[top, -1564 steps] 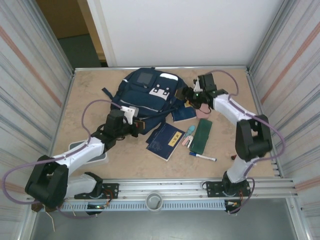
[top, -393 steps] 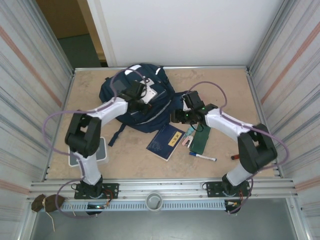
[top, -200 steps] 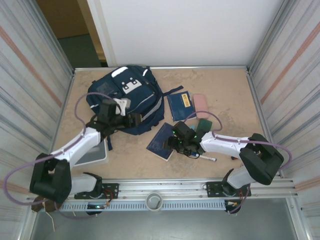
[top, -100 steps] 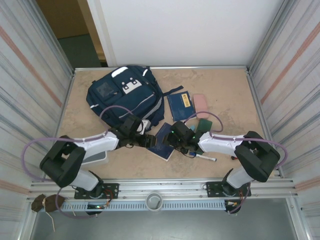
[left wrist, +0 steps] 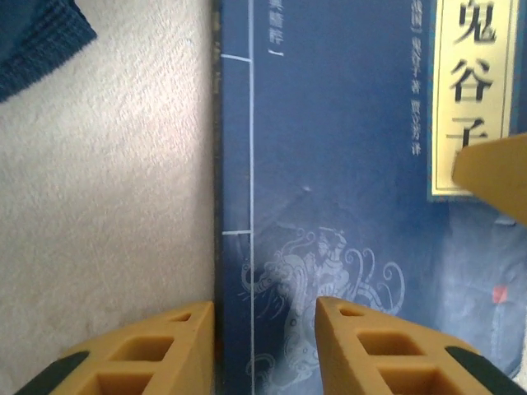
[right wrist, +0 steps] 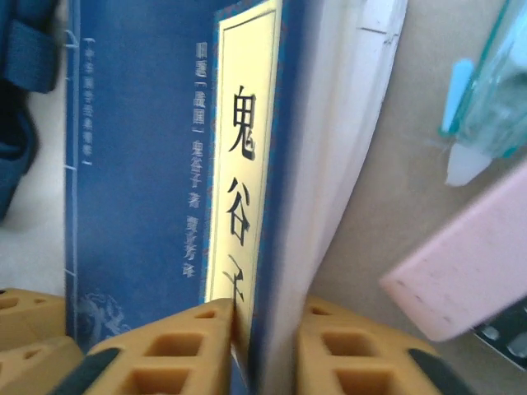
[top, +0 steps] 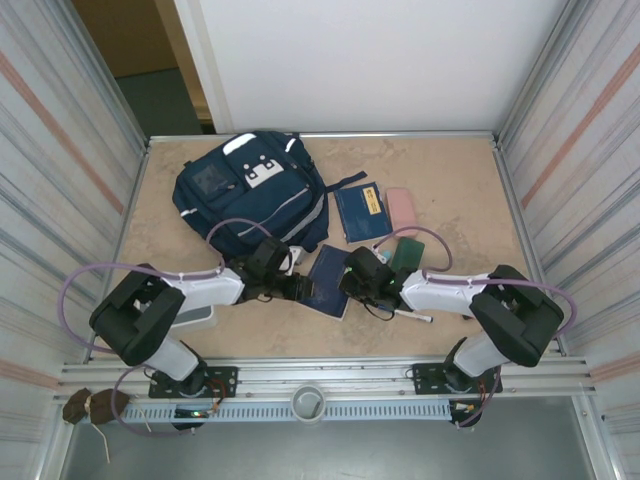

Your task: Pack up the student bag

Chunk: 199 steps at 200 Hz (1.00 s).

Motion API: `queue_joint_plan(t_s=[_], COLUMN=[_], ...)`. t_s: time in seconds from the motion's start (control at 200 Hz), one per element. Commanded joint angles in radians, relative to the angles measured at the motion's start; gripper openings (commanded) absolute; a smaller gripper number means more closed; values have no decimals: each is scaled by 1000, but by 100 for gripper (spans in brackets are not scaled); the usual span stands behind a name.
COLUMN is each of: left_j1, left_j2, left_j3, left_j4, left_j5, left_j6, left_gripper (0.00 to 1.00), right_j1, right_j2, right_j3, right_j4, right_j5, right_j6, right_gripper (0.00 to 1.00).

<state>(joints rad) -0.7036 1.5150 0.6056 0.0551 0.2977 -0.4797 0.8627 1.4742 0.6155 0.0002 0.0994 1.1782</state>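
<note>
At the near middle of the bench (top: 450, 170), the right tool (right wrist: 265, 325) pinches the fore-edge of a navy book (right wrist: 140, 164) that bears a yellow title label. Cover and pages fill the gap between its jaws, and that edge appears raised. The left tool (left wrist: 262, 317) stands partly spread astride the book's spine edge, one finger over bare bench and the other over the cover. It grips nothing.

Just beyond the left tool, the student bag (top: 250, 190) lies at the far left of the bench, front pockets up and white patches toward the back wall. A second navy book (top: 361, 210) and a pink case (top: 403, 208) lie to its right.

Assessment:
- The bag is soft fabric and likely light while unfilled. It should slump and fold under a pull, with no stiff face to push against.
- The soundest hold is judged to be the top loop or the fabric lip beside the main zip, with one tool keeping the mouth spread while the other feeds items in.
- Whether that zip is open cannot be told.

The overhead view gives the bag's whole lie and its spacing from the book. The wrist views settle the jaw states, which are too small to judge from overhead. The right wrist view adds the raised page block, and the left wrist view the spine resting on the bench.
</note>
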Motion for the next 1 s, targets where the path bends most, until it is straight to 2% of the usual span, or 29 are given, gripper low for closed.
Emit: queue_joint_plan(t_s=[0.0, 0.135, 0.25, 0.436, 0.531, 0.661, 0.746, 0.842, 0.907, 0.992], left_j1=[-18, 23, 107, 185, 211, 219, 220, 226, 233, 255], left_j2=[-51, -135, -245, -347, -338, -284, -234, -208, -202, -201], left_j3=[3, 4, -21, 0, 32, 62, 95, 126, 138, 152], left_j4=[-20, -46, -28, 24, 66, 225, 304, 350, 365, 394], left_j5=[43, 33, 103, 269, 340, 454, 512, 541, 534, 542], left_j6=[-5, -4, -28, -65, -92, -175, -224, -253, -270, -301], left_gripper=[40, 52, 60, 79, 83, 83, 75, 51, 41, 16], right_j1=[9, -3, -26, -149, -197, -239, -258, -286, -314, -363], right_j2=[-47, -127, -239, -420, -472, -460, -428, -385, -354, -321], right_j3=[-10, 7, 31, 53, 79, 120, 144, 175, 194, 228], right_j4=[33, -1, -81, -93, -69, -11, 29, 27, 20, -8], right_j5=[42, -1, -29, -268, -362, -479, -541, -586, -625, -685], right_j6=[-59, -169, -275, -427, -450, -450, -441, -457, -464, -479], right_gripper=[9, 0, 0, 0, 0, 0, 0, 0, 0, 0])
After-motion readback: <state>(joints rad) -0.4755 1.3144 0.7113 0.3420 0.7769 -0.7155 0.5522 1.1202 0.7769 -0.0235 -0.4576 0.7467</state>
